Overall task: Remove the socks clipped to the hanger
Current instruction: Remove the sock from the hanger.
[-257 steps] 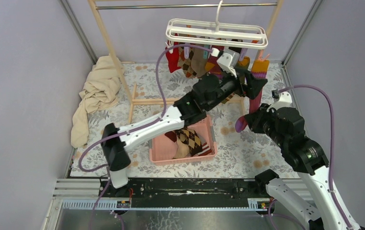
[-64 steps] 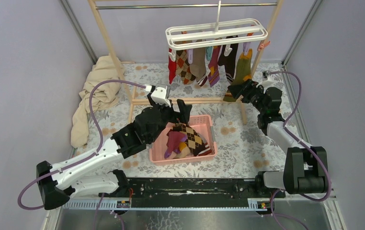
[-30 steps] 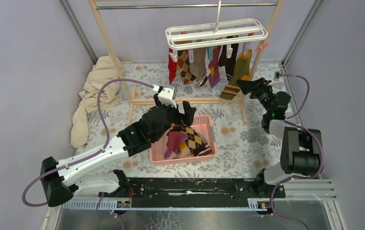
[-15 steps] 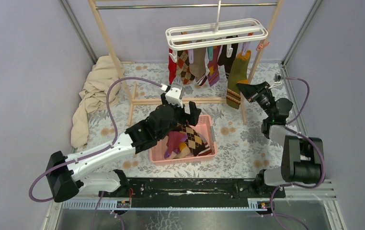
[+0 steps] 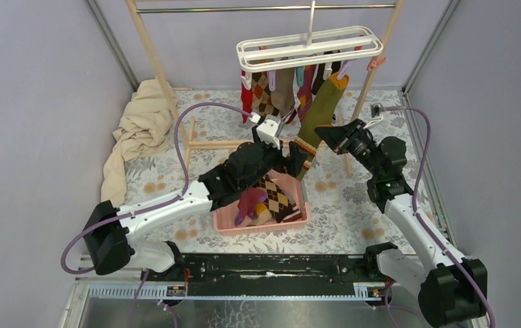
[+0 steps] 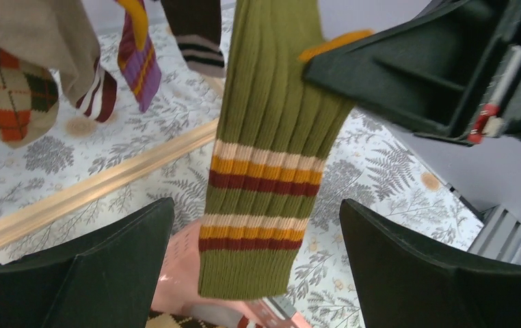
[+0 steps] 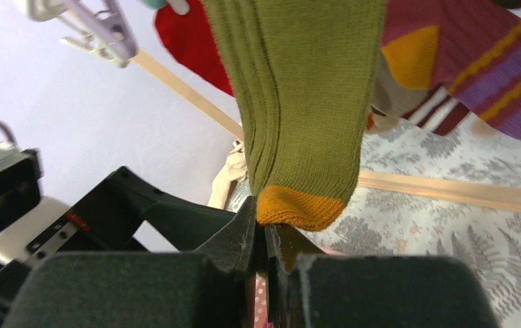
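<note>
Olive sock (image 5: 321, 109) is pinched at its orange patch by the right fingers (image 7: 238, 236), slanting down from the white hanger (image 5: 309, 46); striped cuff dangles between the left fingers (image 6: 107, 266), spread wide apart.

Socks (image 5: 271, 85) dangle from white hanger (image 5: 310, 49); olive sock (image 5: 319, 109) slants.

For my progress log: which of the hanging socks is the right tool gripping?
The olive-green sock with the striped cuff: the right tool is shut at its orange patch, and it alone hangs slanted.
</note>
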Robot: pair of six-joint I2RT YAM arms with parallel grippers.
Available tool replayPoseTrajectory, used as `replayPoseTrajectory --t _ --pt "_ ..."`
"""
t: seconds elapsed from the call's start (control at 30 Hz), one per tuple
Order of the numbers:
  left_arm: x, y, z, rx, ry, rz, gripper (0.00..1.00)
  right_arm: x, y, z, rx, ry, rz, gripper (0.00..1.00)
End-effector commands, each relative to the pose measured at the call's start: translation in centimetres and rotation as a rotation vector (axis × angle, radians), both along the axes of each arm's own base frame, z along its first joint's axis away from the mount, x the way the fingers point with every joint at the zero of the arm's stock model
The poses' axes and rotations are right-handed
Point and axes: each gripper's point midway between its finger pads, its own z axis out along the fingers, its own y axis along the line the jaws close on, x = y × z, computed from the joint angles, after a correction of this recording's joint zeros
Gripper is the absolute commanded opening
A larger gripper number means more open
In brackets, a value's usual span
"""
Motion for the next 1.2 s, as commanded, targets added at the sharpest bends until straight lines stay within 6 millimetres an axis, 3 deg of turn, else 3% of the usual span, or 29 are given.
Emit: replayPoseTrajectory --t 0.0,0.23,0.57,1.0,1.1,1.17 --pt "0.4 -1.5 5.2 -0.119 -0.130 -0.041 0.99 0.1 -0.2 1.3 -0.025 0.066 -0.052 0.01" --pt "0.2 -2.9 6.0 -0.137 -0.175 -0.070 0.99 0.2 0.0 2.0 -0.058 0.160 -0.077 0.00" --pt "1.7 -4.8 4.2 -0.032 -0.229 0.018 0.99 0.4 -0.2 2.2 -0.079 0.248 -0.121 0.00" --pt "4.3 -4.7 3.6 -0.015 -0.295 0.193 0.98 -0.2 1.3 3.5 -0.065 0.239 -0.065 0.00" --pt "4.5 -4.6 3.6 -0.013 -0.307 0.206 0.91 -0.3 1.4 3.7 -0.060 0.237 -0.057 0.00" --pt "4.6 -4.5 3.7 -0.012 -0.309 0.213 0.80 -0.4 1.5 3.7 -0.058 0.237 -0.053 0.00"
